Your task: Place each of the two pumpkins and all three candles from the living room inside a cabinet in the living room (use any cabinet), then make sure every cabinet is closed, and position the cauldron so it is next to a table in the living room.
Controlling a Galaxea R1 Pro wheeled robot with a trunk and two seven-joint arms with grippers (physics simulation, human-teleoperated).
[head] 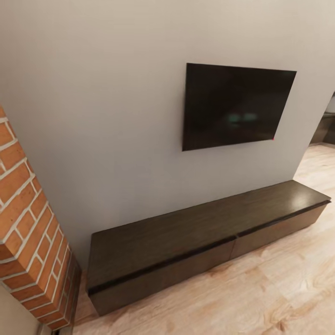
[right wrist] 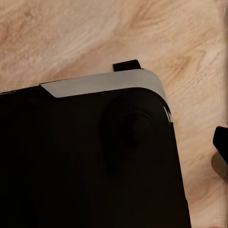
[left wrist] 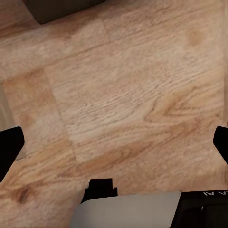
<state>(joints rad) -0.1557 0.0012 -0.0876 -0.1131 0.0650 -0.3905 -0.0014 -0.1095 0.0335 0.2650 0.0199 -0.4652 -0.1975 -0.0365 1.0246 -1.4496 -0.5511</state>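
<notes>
Cabinet (head: pixel 186 237) sits shut under the wall TV (head: pixel 235 104); left gripper (left wrist: pixel 114 145) spread wide, right gripper's state unclear.

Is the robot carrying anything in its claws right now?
Nothing in the left gripper: its fingertips stand wide apart with bare wooden floor between them. The right one cannot be told; one dark fingertip shows, beside the robot's black base.

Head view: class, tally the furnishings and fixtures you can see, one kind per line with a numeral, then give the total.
Cabinet: 1
Wall-mounted television: 1
Brick column: 1
Total: 3
</notes>
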